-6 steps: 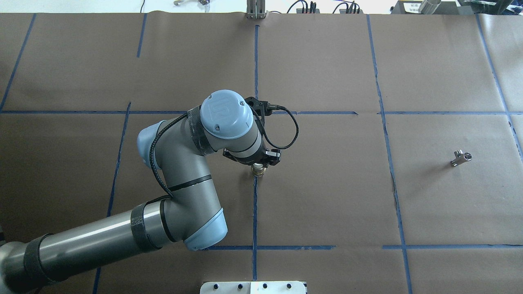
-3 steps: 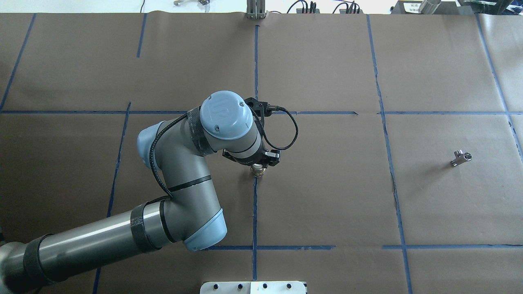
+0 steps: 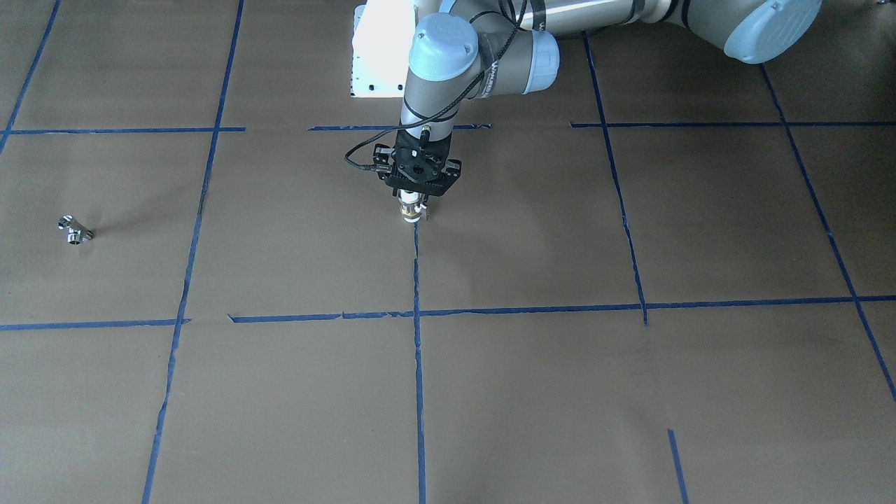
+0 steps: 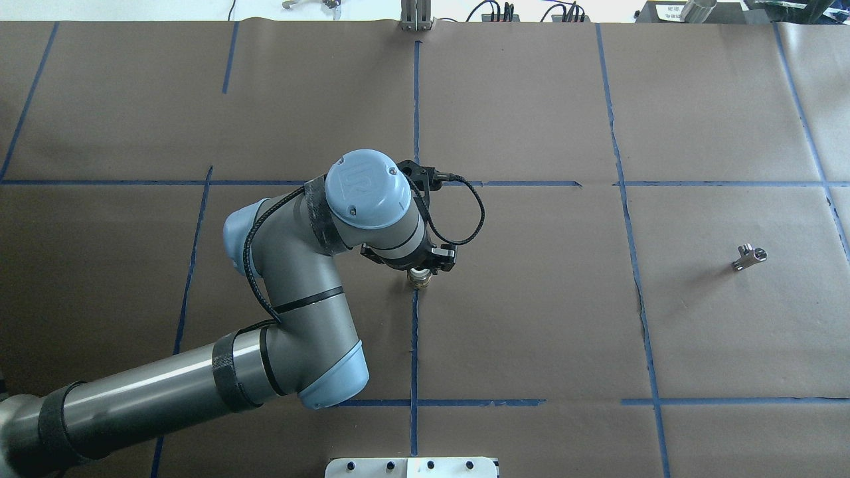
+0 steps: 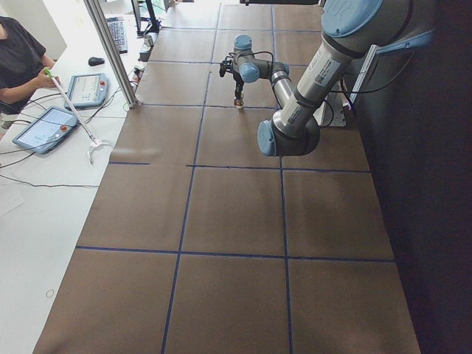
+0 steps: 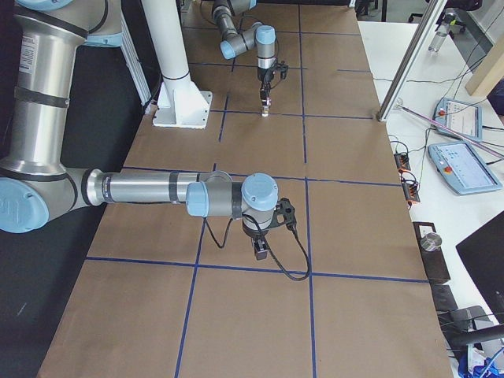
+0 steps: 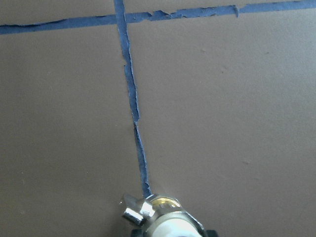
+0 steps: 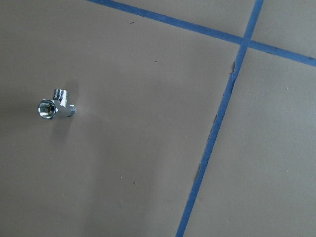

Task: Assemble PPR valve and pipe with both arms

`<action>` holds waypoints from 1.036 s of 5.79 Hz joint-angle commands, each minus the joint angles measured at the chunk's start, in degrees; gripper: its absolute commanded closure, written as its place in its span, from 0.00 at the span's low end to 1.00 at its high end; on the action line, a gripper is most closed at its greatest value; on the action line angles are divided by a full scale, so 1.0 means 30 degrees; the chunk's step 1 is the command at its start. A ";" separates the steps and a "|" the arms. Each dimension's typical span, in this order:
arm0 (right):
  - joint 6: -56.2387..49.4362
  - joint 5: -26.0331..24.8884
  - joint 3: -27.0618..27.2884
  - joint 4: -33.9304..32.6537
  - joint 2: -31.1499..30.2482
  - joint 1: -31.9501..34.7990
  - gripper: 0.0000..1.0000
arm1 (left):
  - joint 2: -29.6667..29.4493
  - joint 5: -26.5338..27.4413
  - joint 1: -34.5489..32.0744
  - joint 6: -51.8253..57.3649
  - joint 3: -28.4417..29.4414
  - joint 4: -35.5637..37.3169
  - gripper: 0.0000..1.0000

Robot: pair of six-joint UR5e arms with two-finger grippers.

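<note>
Beneath left gripper (image 4: pixel 420 269), PPR valve (image 4: pixel 418 281) top hidden.

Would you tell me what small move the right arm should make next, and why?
Probably shift the right gripper sideways until it is over the pipe. The pipe lies free on the table, far to the left in the right wrist view, while the left gripper seems to be releasing the valve.

Bright even light, soft shadows on brown paper (image 4: pixel 531 318), white pedestal base (image 3: pixel 374 56) blown out, pipe (image 8: pixel 55 104) sharp.
</note>
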 commanded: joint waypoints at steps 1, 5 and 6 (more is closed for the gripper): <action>0.0029 0.0050 0.0021 0.0000 0.0029 -0.0103 0.00 | 0.0029 0.0000 0.0011 0.0047 -0.0026 0.0018 0.24; 0.9155 0.0175 -0.0124 0.6447 0.0205 -0.5126 0.00 | 0.2098 -0.0058 -0.1242 0.0017 -0.4552 0.0369 0.18; 1.2882 -0.1283 -0.0126 0.8737 0.0263 -0.6767 0.00 | 0.3241 -0.0059 -0.1336 0.0076 -0.5670 0.0369 0.19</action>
